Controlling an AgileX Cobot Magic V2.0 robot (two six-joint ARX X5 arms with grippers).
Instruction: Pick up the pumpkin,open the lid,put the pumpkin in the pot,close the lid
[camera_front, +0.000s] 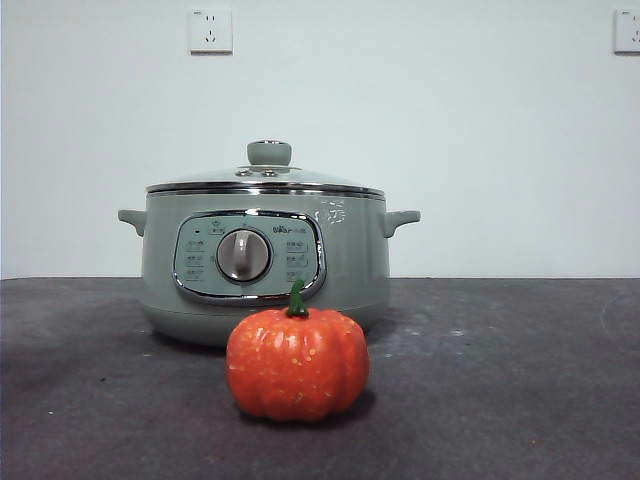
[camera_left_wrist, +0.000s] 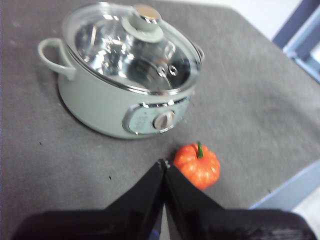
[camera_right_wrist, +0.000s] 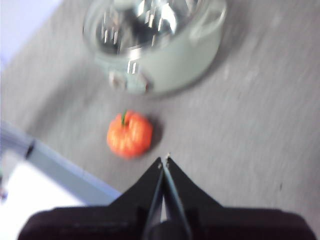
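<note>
The orange-red pumpkin (camera_front: 297, 362) with a green stem stands on the dark table in front of the sage-green pot (camera_front: 265, 262). The glass lid (camera_front: 266, 180) with its green knob sits closed on the pot. In the left wrist view the pumpkin (camera_left_wrist: 197, 165) lies just beyond my left gripper (camera_left_wrist: 164, 162), whose jaws are shut and empty, with the pot (camera_left_wrist: 122, 75) and lid (camera_left_wrist: 135, 47) further off. In the right wrist view, which is blurred, my right gripper (camera_right_wrist: 164, 160) is shut and empty, high above the table, with the pumpkin (camera_right_wrist: 129, 134) and pot (camera_right_wrist: 160, 45) beyond it. Neither gripper shows in the front view.
The dark grey table (camera_front: 500, 380) runs to a white wall with two sockets (camera_front: 210, 30). The table's front edge (camera_left_wrist: 290, 185) shows close to the pumpkin in both wrist views.
</note>
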